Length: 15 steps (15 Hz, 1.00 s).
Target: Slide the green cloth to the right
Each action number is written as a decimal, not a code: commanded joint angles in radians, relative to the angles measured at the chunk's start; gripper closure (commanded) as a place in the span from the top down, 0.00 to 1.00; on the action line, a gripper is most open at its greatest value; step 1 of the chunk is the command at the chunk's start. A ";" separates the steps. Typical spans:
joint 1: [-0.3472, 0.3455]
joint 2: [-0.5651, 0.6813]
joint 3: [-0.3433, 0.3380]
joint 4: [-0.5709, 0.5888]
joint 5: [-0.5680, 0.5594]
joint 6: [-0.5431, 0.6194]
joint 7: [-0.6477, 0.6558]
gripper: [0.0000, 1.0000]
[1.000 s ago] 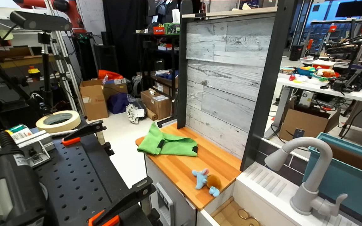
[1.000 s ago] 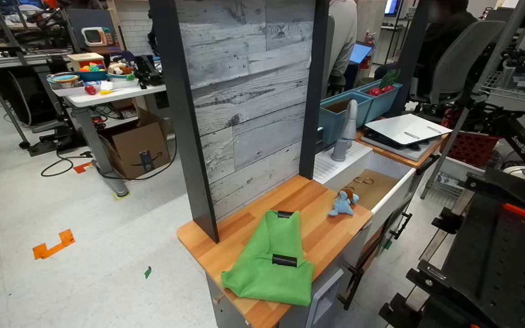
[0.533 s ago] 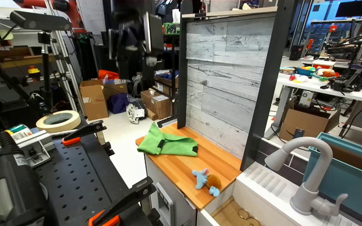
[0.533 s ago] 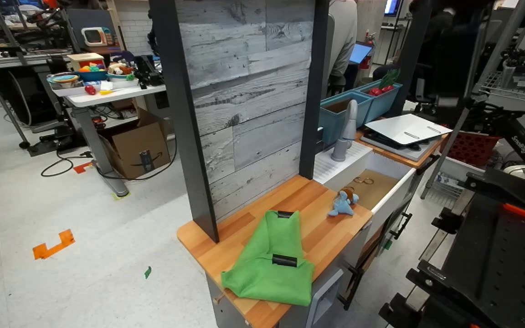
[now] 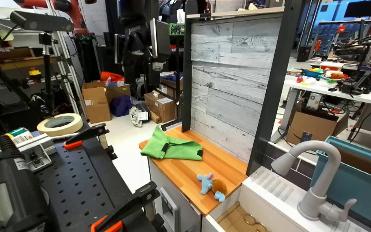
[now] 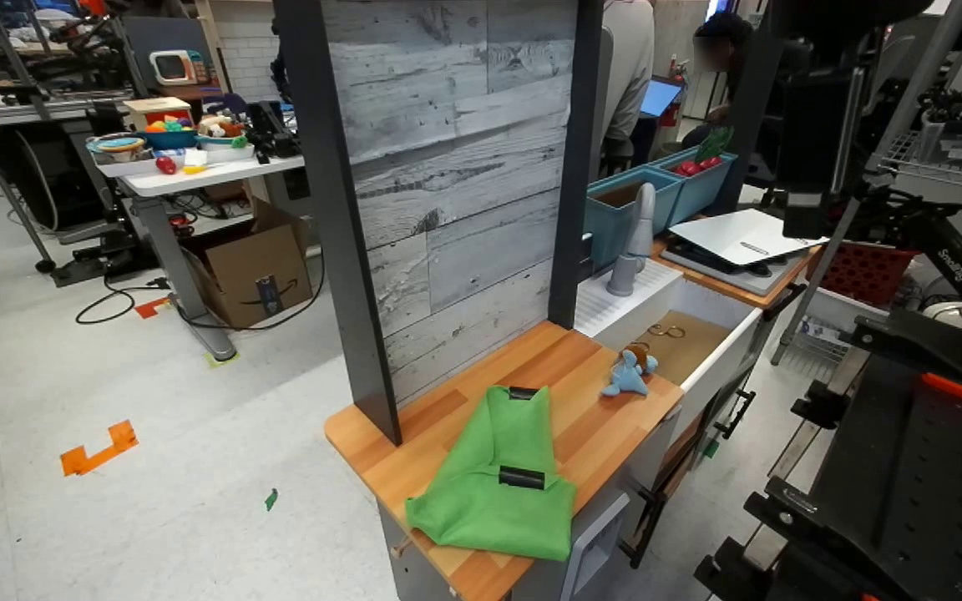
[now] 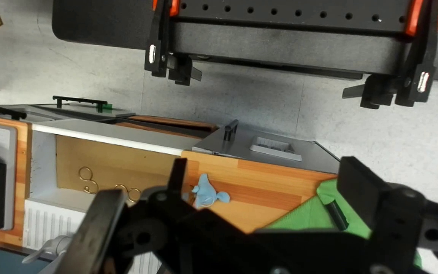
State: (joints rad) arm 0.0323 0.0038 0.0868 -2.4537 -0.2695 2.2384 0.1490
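One Robotiq gripper (image 7: 267,182) hangs aloft, its two fingers (image 7: 361,190) spread wide. One green cloth (image 6: 489,505) with two black strips (image 6: 521,477) lies on one butcher-block countertop (image 6: 585,363), apart from one plush toy (image 6: 625,380).

Rumpled green cloth (image 5: 176,149) on wooden counter (image 5: 211,166), plush toy (image 5: 207,185) nearby, pincer (image 5: 141,76) hanging higher up

In both exterior views the Robotiq claw (image 5: 142,77) hangs in mid-air, pointing down; in the wrist view its two fingers (image 7: 359,190) stand wide apart.
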 commanded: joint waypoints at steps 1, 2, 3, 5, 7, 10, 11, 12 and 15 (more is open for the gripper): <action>0.011 -0.001 -0.010 0.000 0.001 -0.002 -0.001 1.00; 0.011 0.000 -0.010 -0.001 0.001 -0.002 -0.001 1.00; 0.015 0.002 -0.007 -0.012 -0.035 0.059 0.086 1.00; 0.021 0.047 -0.003 0.003 -0.074 0.133 0.178 1.00; 0.032 0.134 -0.007 0.040 -0.111 0.215 0.277 1.00; 0.071 0.276 -0.032 0.108 -0.170 0.280 0.394 1.00; 0.088 0.330 -0.044 0.140 -0.169 0.288 0.410 1.00; 0.101 0.383 -0.055 0.171 -0.151 0.310 0.406 1.00; 0.143 0.541 -0.087 0.279 -0.112 0.319 0.351 1.00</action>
State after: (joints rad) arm 0.1276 0.3891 0.0417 -2.2976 -0.4057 2.5401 0.5317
